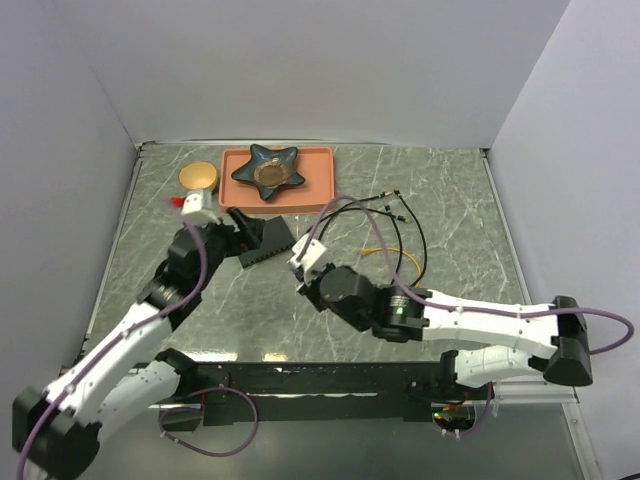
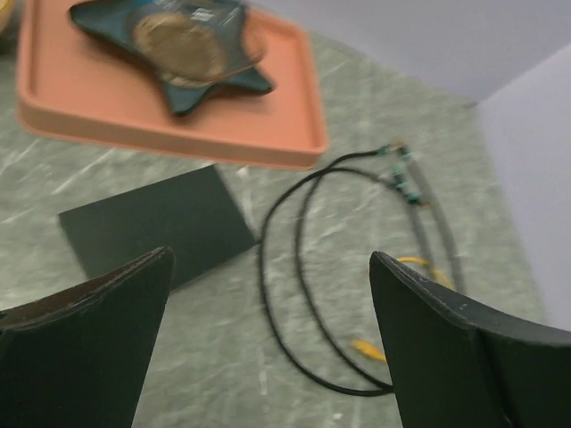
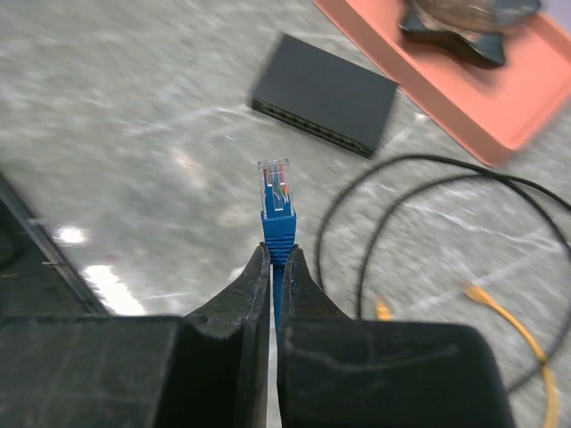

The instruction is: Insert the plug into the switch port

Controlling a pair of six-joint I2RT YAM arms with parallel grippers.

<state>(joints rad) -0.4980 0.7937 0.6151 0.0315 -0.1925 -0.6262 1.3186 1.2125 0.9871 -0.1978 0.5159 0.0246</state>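
Blue plug [image 3: 275, 192] clenched in right end effector [image 3: 275, 260] above the surface [image 3: 134, 134]; left end effector [image 2: 269, 263] released. The switch [image 3: 323, 89] lies ahead, sockets [image 3: 312, 127] facing it; best to lower, square up, then advance straight.

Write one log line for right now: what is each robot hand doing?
right gripper: shut on blue plug | left gripper: open, empty | switch port: apart from plug | step: plug not yet inserted

Grey-green marbled counter [image 1: 460, 200], pale lavender-white walls [image 1: 330, 70] enclosing three sides, soft even light, faint glare on the surface
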